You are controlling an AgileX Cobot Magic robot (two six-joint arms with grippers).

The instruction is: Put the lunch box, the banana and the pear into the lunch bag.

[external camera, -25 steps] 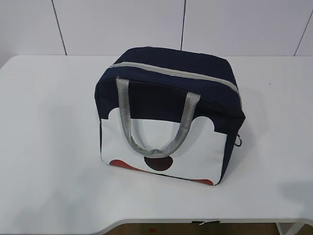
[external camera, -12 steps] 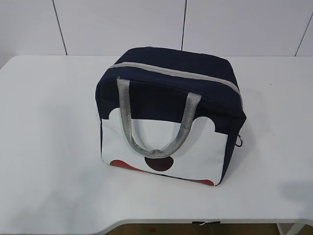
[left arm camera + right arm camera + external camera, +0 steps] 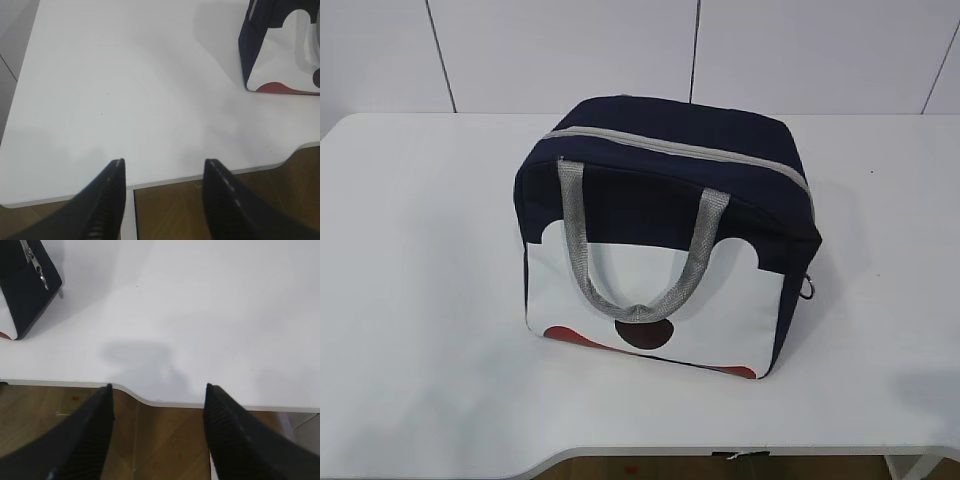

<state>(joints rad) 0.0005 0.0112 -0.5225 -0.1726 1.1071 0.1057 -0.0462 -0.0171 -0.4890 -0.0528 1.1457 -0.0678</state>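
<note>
Almost nothing is seen to have changed over the last second: the lunch bag [image 3: 665,235] stands where it stood, at the centre of the white table [image 3: 420,300], zipped shut, its ring pull [image 3: 809,290] hanging at 3 o'clock. The lunch box, banana and pear are not seen in any view, so they are judged to be already inside. The left gripper [image 3: 165,172] is held spread and empty over the near table edge, the bag at its 2 o'clock. The right gripper [image 3: 158,397] is likewise spread and empty, the bag at 10 o'clock.
</note>
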